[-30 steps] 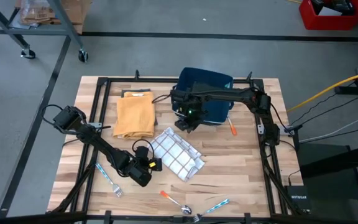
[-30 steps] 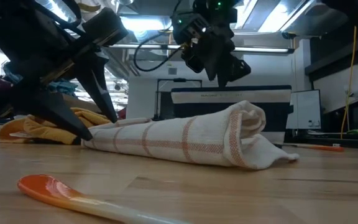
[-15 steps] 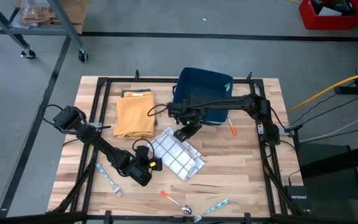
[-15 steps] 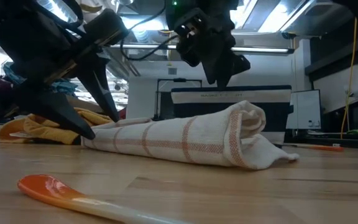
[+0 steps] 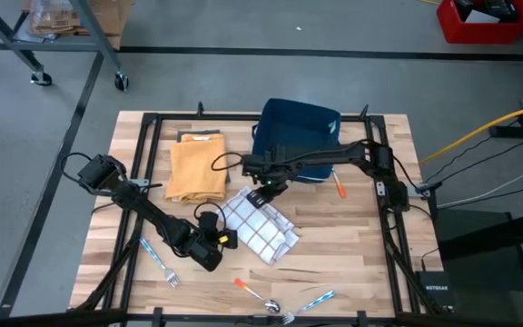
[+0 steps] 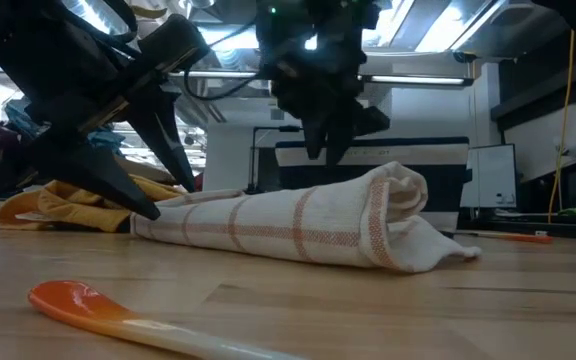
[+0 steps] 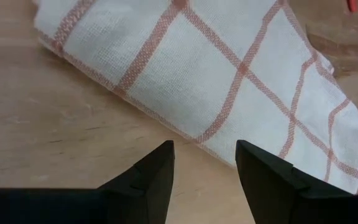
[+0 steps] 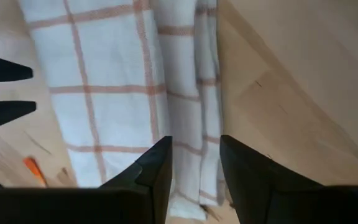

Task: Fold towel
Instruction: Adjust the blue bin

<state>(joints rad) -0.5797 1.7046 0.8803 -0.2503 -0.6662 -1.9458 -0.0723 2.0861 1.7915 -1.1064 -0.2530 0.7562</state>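
The white towel with orange checks (image 5: pixel 260 225) lies loosely folded on the wooden table (image 5: pixel 352 245); the low view shows it as a long bundle (image 6: pixel 298 230). My left gripper (image 5: pixel 222 241) is open at the towel's near-left edge, low over the table, with its fingertips just short of the cloth (image 7: pixel 204 149). My right gripper (image 5: pixel 261 193) is open and hangs above the towel's far end, pointing steeply down (image 8: pixel 194 146). In the low view it is clear of the bundle (image 6: pixel 323 150).
A yellow cloth (image 5: pixel 197 169) lies at the far left and a dark blue bag (image 5: pixel 298 136) at the far middle. An orange-handled utensil (image 5: pixel 340 187) lies right of the towel. Near the front edge are an orange-handled spoon (image 5: pixel 257 292) and two blue-handled utensils (image 5: pixel 157 259) (image 5: pixel 316 300).
My right gripper has come from the blue bag toward the table's near-left, sinking and tipping further down, and is now over the towel's far end. Its fingers have stayed open. The towel has not moved.
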